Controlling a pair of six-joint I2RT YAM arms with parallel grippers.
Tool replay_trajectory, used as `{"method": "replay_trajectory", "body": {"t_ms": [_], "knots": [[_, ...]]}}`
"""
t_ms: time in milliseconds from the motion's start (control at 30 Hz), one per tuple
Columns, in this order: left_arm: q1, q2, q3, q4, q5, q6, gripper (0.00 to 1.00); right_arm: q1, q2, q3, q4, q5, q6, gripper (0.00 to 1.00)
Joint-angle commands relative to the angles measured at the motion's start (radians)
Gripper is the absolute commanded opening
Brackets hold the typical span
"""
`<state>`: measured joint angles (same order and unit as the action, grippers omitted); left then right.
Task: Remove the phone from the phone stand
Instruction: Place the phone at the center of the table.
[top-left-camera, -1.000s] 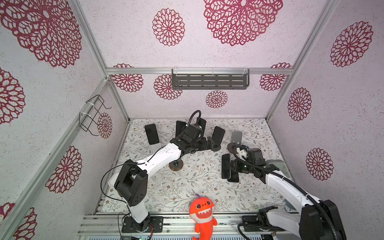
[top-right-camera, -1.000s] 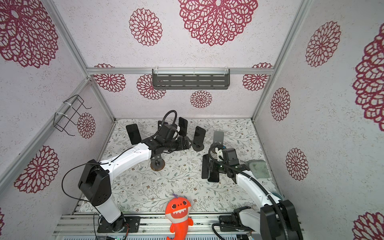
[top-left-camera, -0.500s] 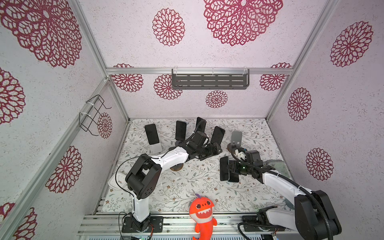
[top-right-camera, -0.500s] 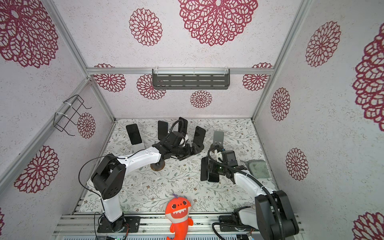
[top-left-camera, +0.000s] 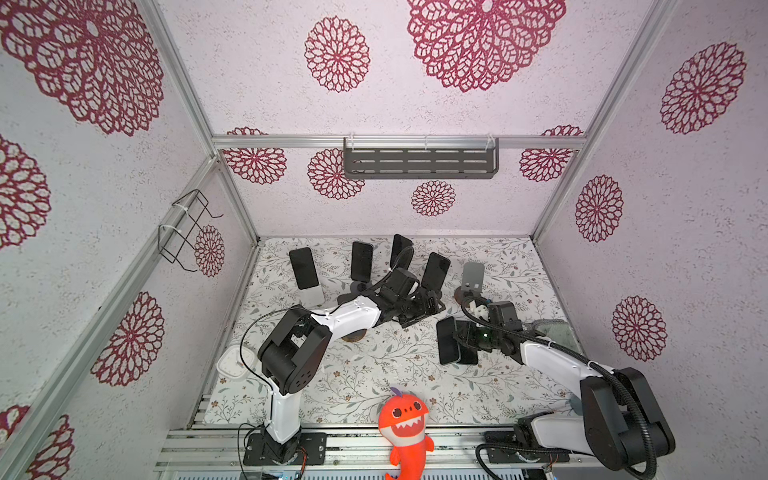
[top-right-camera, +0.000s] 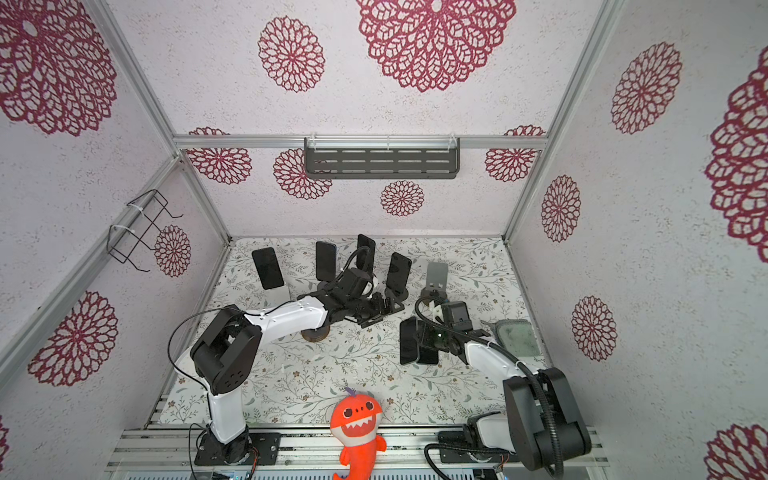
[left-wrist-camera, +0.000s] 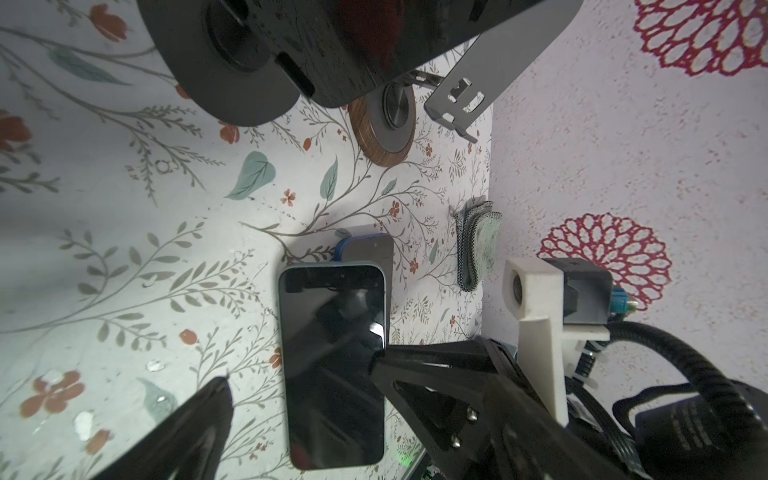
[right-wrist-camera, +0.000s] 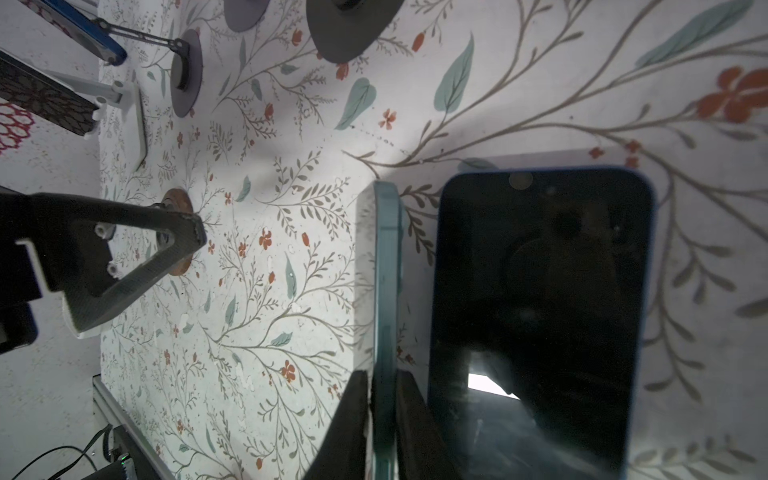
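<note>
The light-blue phone (right-wrist-camera: 386, 270) is already off the phone stand (top-left-camera: 473, 274), which stands bare near the back right of the worktop (top-left-camera: 374, 374). The phone sits in front of that stand, toward the right edge. It is turned up on one long side with its screen facing the left edge and its long axis running roughly front to back. Just beside it, on the right-edge side, a blue-cased phone (right-wrist-camera: 540, 291) lies flat, screen up. The right tool (right-wrist-camera: 382, 376) is closed on the light-blue phone across its thickness. Its arm reaches low from the front right corner, with the wrist over the flat phone. Once let go, the phone would likely tip, so it probably needs laying down toward the left edge, away from its neighbour. The left tool (left-wrist-camera: 300, 369) is spread wide and holds nothing. It hangs further back, close to a black stand carrying another phone (top-left-camera: 435, 272), on an arm stretched low from the front left corner.
</note>
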<state>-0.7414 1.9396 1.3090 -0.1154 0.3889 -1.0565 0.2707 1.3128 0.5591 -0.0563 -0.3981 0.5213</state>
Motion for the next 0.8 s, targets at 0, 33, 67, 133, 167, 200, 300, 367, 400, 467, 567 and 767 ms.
{"method": "replay_trajectory", "body": {"t_ms": [0, 33, 67, 133, 167, 200, 300, 367, 400, 467, 567, 767], "knots": [[-0.012, 0.014, -0.005, 0.031, 0.002, -0.024, 0.98, -0.002, -0.003, -0.013, 0.023, 0.007, 0.025, 0.19], [-0.013, 0.014, -0.005, 0.031, 0.002, -0.025, 0.98, -0.002, -0.003, -0.013, 0.026, 0.008, 0.027, 0.2], [-0.012, 0.014, -0.005, 0.031, 0.001, -0.026, 0.98, -0.002, -0.001, -0.014, 0.03, 0.009, 0.027, 0.2], [-0.012, 0.053, -0.005, 0.031, 0.002, -0.026, 0.98, -0.001, 0.006, -0.018, 0.043, 0.008, 0.038, 0.2], [-0.012, 0.053, -0.006, 0.03, 0.0, -0.026, 0.98, -0.001, 0.008, -0.021, 0.049, 0.005, 0.044, 0.19], [-0.013, 0.055, -0.004, 0.029, -0.001, -0.026, 0.98, 0.002, 0.008, -0.025, 0.056, 0.005, 0.051, 0.19], [-0.013, 0.052, -0.004, 0.016, -0.011, -0.025, 0.98, 0.006, -0.021, -0.03, 0.052, 0.027, 0.062, 0.19], [-0.012, 0.053, -0.009, 0.016, -0.015, -0.028, 0.98, 0.006, -0.059, -0.022, 0.018, 0.062, 0.058, 0.19], [-0.013, 0.057, -0.011, 0.017, -0.013, -0.029, 0.98, 0.004, -0.077, -0.009, -0.022, 0.108, 0.054, 0.19], [-0.014, 0.065, -0.011, 0.023, -0.009, -0.034, 0.98, 0.0, -0.104, 0.02, -0.122, 0.218, 0.053, 0.22], [-0.019, 0.077, -0.003, 0.025, -0.007, -0.035, 0.98, -0.004, -0.137, 0.044, -0.219, 0.357, 0.063, 0.23], [-0.029, 0.103, 0.007, 0.026, -0.007, -0.039, 0.98, -0.016, -0.079, 0.065, -0.231, 0.414, 0.037, 0.22]]}}
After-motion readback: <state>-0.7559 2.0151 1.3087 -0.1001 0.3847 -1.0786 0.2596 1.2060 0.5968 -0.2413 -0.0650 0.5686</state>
